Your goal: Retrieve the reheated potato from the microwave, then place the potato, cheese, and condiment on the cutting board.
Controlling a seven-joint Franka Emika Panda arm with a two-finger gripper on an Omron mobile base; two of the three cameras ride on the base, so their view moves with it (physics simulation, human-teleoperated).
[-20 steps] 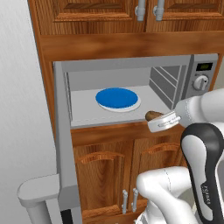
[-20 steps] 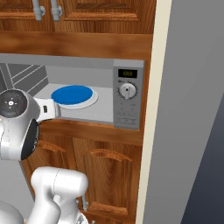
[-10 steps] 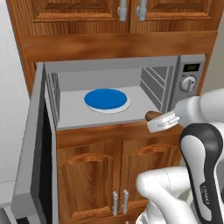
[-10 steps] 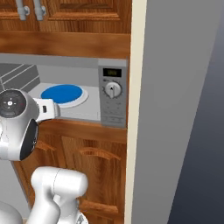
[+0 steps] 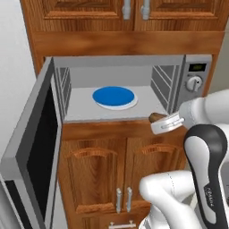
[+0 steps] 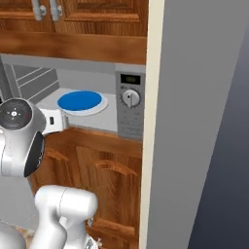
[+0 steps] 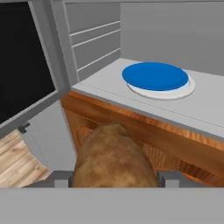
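Gripper (image 5: 157, 121) pinches the potato (image 7: 114, 158) just outside the microwave (image 5: 197, 85), in front of its open door (image 5: 33, 156); a loose hold could let the potato roll out and drop to the floor.

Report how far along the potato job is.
Done: the microwave stands open, its blue plate is bare, and the potato is out of the cavity, in front of the wooden cabinet edge. In hand: the gripper holds the potato between its fingers. Left: setting the potato on the cutting board, then the cheese and condiment.
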